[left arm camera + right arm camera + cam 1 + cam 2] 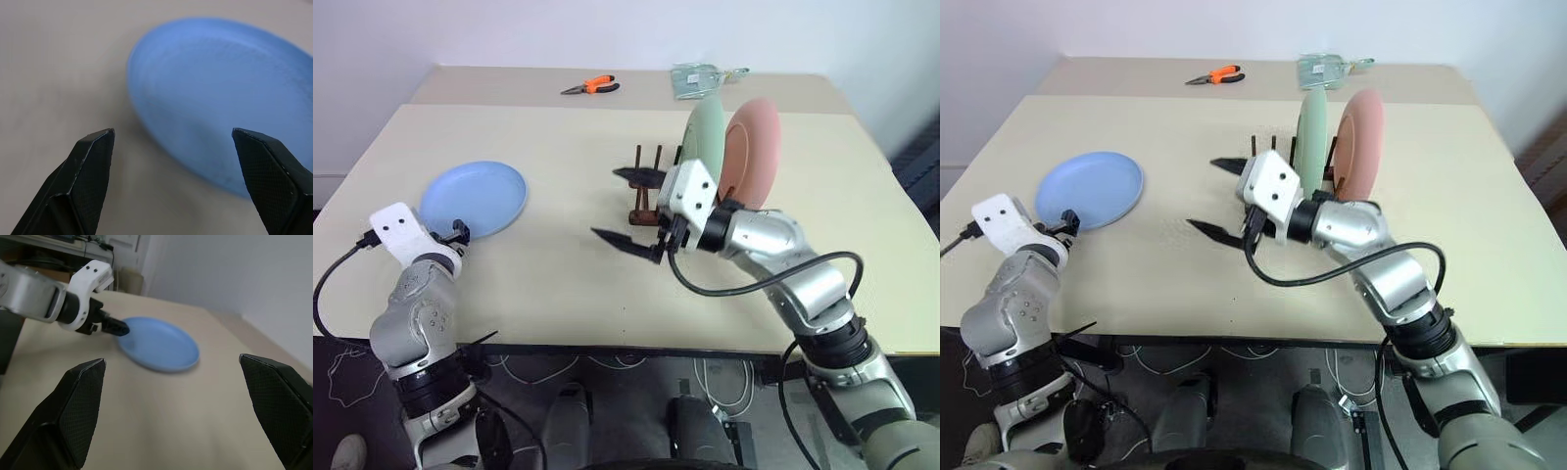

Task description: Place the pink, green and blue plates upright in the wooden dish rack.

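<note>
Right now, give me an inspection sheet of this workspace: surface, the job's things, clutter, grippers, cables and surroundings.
Surface: beige table, a second table butted behind it.
Job's things: pink plate and green plate stand upright in the wooden rack; blue plate lies flat on the robot's left.
Clutter: orange-handled pliers and a clear packet on the far table.
Grippers: left gripper open, fingers aimed at the near edge of the blue plate, not touching; right gripper open, empty, in front of the rack.
Cables: black cable looping along the right arm; white cables on the floor.
Surroundings: pale wall behind.
</note>
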Tool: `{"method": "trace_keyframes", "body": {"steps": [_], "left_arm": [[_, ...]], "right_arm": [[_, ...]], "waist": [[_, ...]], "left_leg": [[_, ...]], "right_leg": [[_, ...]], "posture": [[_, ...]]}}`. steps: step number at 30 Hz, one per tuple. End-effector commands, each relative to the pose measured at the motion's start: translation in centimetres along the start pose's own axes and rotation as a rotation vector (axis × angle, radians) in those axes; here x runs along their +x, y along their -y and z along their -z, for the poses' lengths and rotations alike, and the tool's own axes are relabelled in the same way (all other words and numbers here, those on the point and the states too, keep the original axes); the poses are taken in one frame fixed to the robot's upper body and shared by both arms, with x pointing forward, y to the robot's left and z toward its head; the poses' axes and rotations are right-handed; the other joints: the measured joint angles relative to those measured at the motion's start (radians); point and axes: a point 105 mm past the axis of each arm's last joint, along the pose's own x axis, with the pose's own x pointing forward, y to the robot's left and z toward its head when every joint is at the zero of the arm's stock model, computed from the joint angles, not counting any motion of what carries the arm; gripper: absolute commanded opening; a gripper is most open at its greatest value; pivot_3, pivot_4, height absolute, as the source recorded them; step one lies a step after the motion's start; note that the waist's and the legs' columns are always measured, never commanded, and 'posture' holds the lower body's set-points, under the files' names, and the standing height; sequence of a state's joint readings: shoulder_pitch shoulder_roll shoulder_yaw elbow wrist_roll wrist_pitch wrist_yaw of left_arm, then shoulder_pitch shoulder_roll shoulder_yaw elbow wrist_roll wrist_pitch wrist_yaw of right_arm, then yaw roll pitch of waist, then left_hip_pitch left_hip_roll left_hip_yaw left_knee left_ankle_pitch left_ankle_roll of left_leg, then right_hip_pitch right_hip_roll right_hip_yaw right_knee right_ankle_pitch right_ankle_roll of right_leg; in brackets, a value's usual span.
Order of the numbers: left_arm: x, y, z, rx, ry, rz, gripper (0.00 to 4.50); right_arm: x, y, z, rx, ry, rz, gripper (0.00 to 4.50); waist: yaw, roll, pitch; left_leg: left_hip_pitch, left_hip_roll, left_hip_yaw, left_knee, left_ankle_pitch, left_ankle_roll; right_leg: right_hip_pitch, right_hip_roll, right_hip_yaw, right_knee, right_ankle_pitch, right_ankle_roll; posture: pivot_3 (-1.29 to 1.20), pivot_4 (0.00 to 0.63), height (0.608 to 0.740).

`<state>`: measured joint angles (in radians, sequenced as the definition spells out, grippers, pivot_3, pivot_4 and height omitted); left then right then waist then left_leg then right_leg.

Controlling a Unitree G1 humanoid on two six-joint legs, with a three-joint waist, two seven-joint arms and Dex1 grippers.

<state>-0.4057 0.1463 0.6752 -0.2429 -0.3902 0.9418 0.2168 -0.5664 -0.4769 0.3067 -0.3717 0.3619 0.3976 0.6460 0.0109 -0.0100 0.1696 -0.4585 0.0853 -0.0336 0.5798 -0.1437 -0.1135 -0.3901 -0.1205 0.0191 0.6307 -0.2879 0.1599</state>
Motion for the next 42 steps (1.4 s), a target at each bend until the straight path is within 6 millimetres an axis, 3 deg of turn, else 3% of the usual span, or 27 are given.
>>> {"method": "trace_keyframes", "body": {"steps": [1, 3, 6, 12, 15, 18, 20, 23, 27, 34, 37, 42], "left_arm": [[0.5, -0.3, -0.8, -0.108, -0.012, 0.012, 3.93], [1.3, -0.6, -1.0, -0.197, -0.026, 0.012, 3.93], [2.3, -0.9, -1.4, -0.297, -0.030, 0.003, 3.12], [2.8, -0.4, -1.7, -0.401, -0.034, 0.030, 0.16], [2.7, 1.6, -2.2, -0.363, -0.030, 0.148, 0.07], [1.4, 5.2, -4.6, -0.247, 0.080, 0.335, 0.07], [-0.4, 8.0, -6.5, -0.199, 0.170, 0.471, 0.07], [-2.2, 11.0, -7.5, -0.083, 0.222, 0.567, 0.07], [-3.5, 12.9, -8.4, -0.059, 0.252, 0.586, 0.07], [-5.2, 14.1, -8.5, -0.067, 0.225, 0.640, 0.07], [-5.7, 14.3, -7.7, -0.043, 0.189, 0.661, 0.00], [-5.6, 13.8, -7.1, -0.044, 0.165, 0.653, 0.00]], "right_arm": [[0.3, -0.5, -1.4, -0.019, 0.050, 0.002, 4.46], [0.2, -0.6, -1.0, -0.011, 0.041, 0.015, 4.46], [0.2, -0.4, -0.8, -0.016, 0.031, 0.037, 4.50], [-0.4, 0.7, -0.3, -0.046, 0.002, 0.098, 4.50], [-0.5, 1.1, 0.0, -0.050, -0.023, 0.110, 4.50], [-0.4, 1.2, 0.0, -0.080, -0.039, 0.105, 4.50], [0.1, 1.3, 0.2, -0.197, -0.079, 0.089, 4.50], [1.0, 1.3, 0.9, -0.409, -0.138, 0.043, 4.50], [3.0, 1.5, 2.0, -0.589, -0.175, 0.004, 4.50], [6.6, 2.8, 3.2, -0.740, -0.199, 0.032, 4.50], [7.7, 3.8, 2.8, -0.766, -0.188, 0.076, 3.63], [7.8, 3.8, 2.8, -0.795, -0.175, 0.083, 1.23]], "waist": [[-0.002, -0.001, 0.000], [-0.001, -0.001, 0.000], [0.000, -0.003, -0.001], [0.001, -0.005, 0.000], [0.000, -0.005, 0.000], [0.001, -0.006, 0.000], [0.002, -0.006, 0.000], [0.000, -0.006, 0.000], [-0.007, -0.006, 0.000], [-0.022, -0.007, 0.001], [-0.022, -0.006, 0.001], [-0.022, -0.007, 0.001]], "left_leg": [[0.000, 0.000, 0.000, 0.000, 0.001, 0.000], [0.000, 0.000, -0.001, 0.000, 0.001, -0.001], [0.000, 0.000, -0.001, 0.000, 0.001, -0.001], [0.000, 0.000, -0.001, -0.002, 0.001, -0.001], [0.000, 0.000, -0.001, -0.002, 0.001, -0.001], [0.000, 0.000, -0.001, -0.002, 0.002, -0.001], [0.000, 0.000, -0.001, -0.002, 0.002, -0.002], [0.000, 0.000, -0.001, -0.002, 0.002, -0.002], [0.000, 0.000, -0.001, -0.003, 0.003, -0.003], [0.000, 0.000, -0.001, -0.003, 0.004, -0.005], [0.000, 0.000, -0.001, -0.003, 0.004, -0.005], [0.000, 0.000, -0.001, -0.003, 0.004, -0.005]], "right_leg": [[0.000, 0.000, 0.000, 0.000, 0.000, 0.000], [0.000, 0.001, 0.000, 0.000, 0.001, -0.001], [0.000, 0.001, 0.000, 0.000, 0.001, -0.001], [0.000, 0.001, 0.000, 0.000, 0.001, 0.000], [0.000, 0.001, 0.000, 0.000, 0.001, 0.000], [-0.001, 0.001, 0.000, 0.000, 0.001, 0.000], [-0.001, 0.001, 0.000, 0.000, 0.001, 0.000], [-0.001, 0.001, 0.000, 0.000, 0.001, 0.000], [-0.001, 0.001, 0.000, -0.001, 0.001, 0.000], [-0.001, 0.001, 0.000, 0.000, 0.002, 0.001], [-0.001, 0.001, 0.000, 0.000, 0.003, 0.002], [-0.001, 0.001, 0.000, 0.000, 0.003, 0.002]], "posture": [[0.00, 0.150, 0.740], [0.00, 0.150, 0.740], [0.00, 0.150, 0.740], [0.00, 0.150, 0.740], [0.00, 0.150, 0.740], [0.00, 0.150, 0.740], [0.00, 0.150, 0.740], [0.00, 0.150, 0.740], [0.00, 0.150, 0.740], [0.00, 0.150, 0.740], [0.00, 0.150, 0.740], [0.00, 0.150, 0.740]]}}
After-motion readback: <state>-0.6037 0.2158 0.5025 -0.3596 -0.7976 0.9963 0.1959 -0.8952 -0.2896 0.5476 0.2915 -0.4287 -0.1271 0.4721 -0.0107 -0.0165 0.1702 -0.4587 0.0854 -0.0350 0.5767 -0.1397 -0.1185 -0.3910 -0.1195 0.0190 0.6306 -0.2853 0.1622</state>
